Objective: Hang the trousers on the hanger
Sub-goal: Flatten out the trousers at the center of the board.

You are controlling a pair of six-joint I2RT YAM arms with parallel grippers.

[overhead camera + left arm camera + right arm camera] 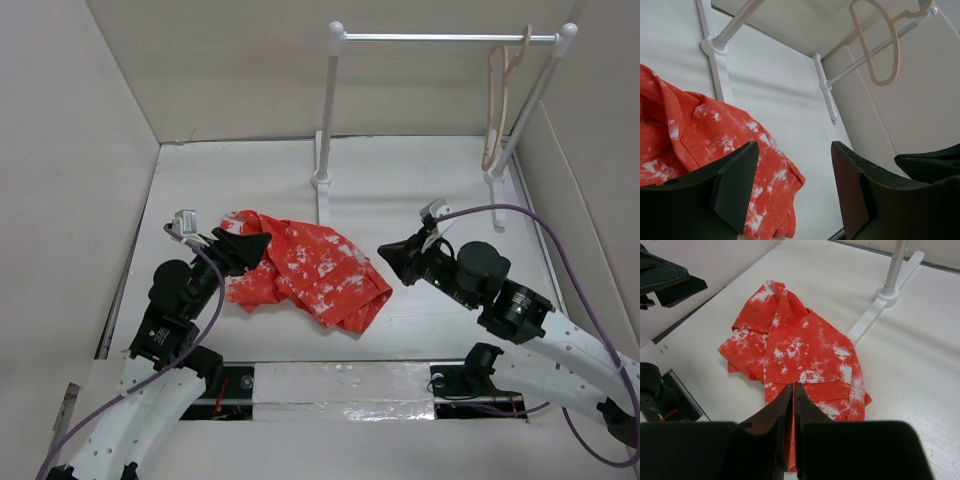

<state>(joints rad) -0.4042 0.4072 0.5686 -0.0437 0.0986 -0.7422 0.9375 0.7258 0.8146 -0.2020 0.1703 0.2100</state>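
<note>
The red-orange trousers (pixel 305 270) with white blotches lie crumpled on the table, left of centre. They also show in the left wrist view (pixel 695 135) and the right wrist view (pixel 800 350). The pale beige hanger (pixel 497 100) hangs by its hook from the rack's bar at the back right, and it also shows in the left wrist view (pixel 880 45). My left gripper (pixel 250 245) is open and empty over the trousers' left edge (pixel 794 150). My right gripper (pixel 390 258) is shut and empty, just right of the trousers, pointing at them (pixel 792 387).
A white-posted rack (pixel 328 110) with a metal bar (pixel 430 38) stands at the back, its feet reaching forward onto the table (pixel 324 205). Box walls close in the table on the left, back and right. A taped strip (pixel 340 382) runs along the near edge.
</note>
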